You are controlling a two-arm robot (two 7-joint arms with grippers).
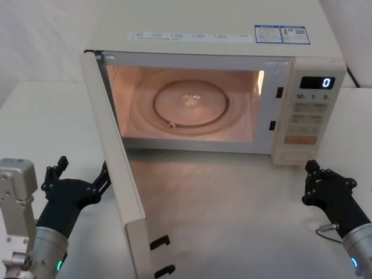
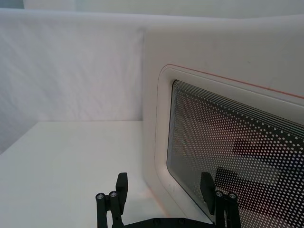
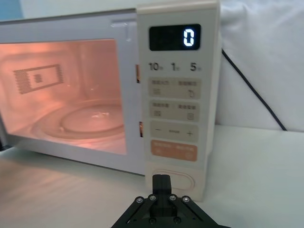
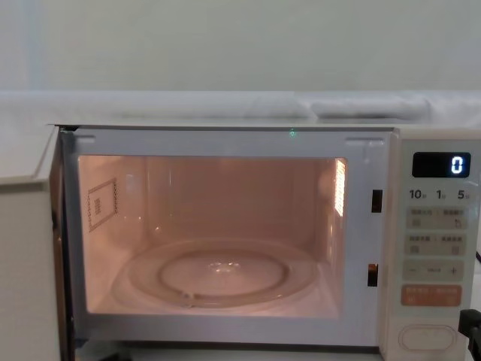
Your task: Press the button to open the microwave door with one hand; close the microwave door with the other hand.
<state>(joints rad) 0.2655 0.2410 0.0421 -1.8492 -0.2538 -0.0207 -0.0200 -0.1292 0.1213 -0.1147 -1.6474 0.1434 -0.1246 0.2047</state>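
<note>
The microwave door [image 4: 26, 263] stands open, cavity [image 4: 210, 233] lit.

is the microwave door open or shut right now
Open: the door stands swung out to the robot's left, and the lit cavity with its glass turntable is exposed.

In front of me the oven cavity [image 1: 186, 104] glows orange, with a round glass turntable [image 1: 192, 104] lying flat on its floor. The digital display [image 1: 317, 82] reads 0. An orange key [image 3: 174, 151] sits low on the control panel [image 3: 176, 95]. A black cable [image 3: 251, 90] trails down the white backdrop behind the table.
</note>
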